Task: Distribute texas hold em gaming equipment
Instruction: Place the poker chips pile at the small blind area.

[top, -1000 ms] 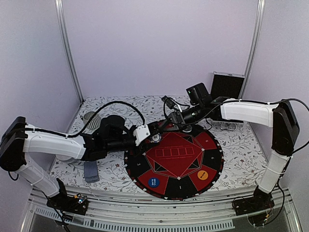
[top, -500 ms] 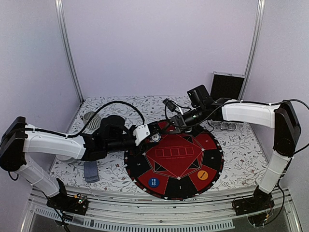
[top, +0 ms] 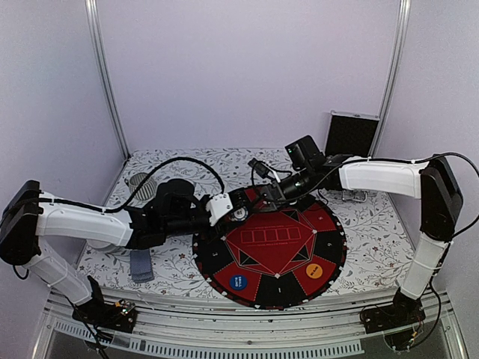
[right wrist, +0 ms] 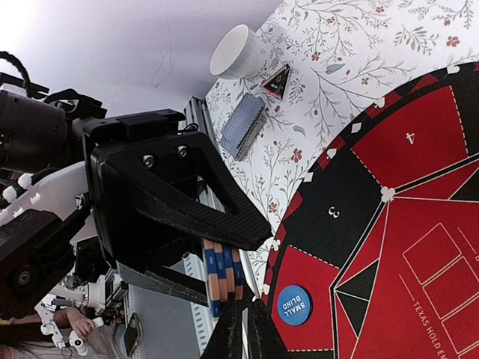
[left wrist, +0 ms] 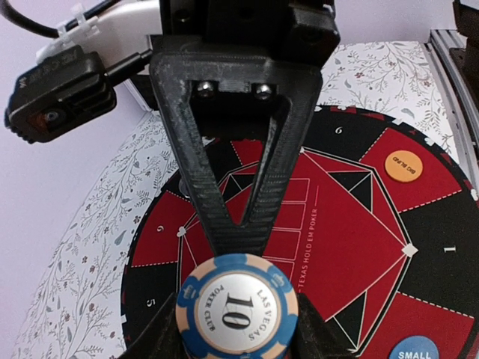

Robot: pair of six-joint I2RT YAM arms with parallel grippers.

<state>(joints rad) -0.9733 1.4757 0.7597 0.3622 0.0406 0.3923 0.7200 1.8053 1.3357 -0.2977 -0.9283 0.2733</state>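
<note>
- The left gripper (top: 236, 212) reached in from the left and hung over the far left rim of a round red and black poker mat (top: 329, 243). Its jaws were clamped on a short stack of poker chips (left wrist: 236, 310), blue and cream striped, the top one marked 10.
- The right gripper (left wrist: 239, 233) came in from the right, its jaws pinched almost together. Their tips touched the stack's edge; whether they gripped a chip could not be told.
- A blue marker disc (top: 238, 282) and an orange marker disc (top: 314, 270) lay well apart on the near part of the mat.
- A deck of playing cards (top: 141, 265), grey-blue backs up, sat on the flowered tabletop (top: 374, 232) left of the mat, near the front.
- A ribbed cup (top: 142, 181) stood at the far left. A black case (top: 352, 134) stood upright at the far right.
</note>
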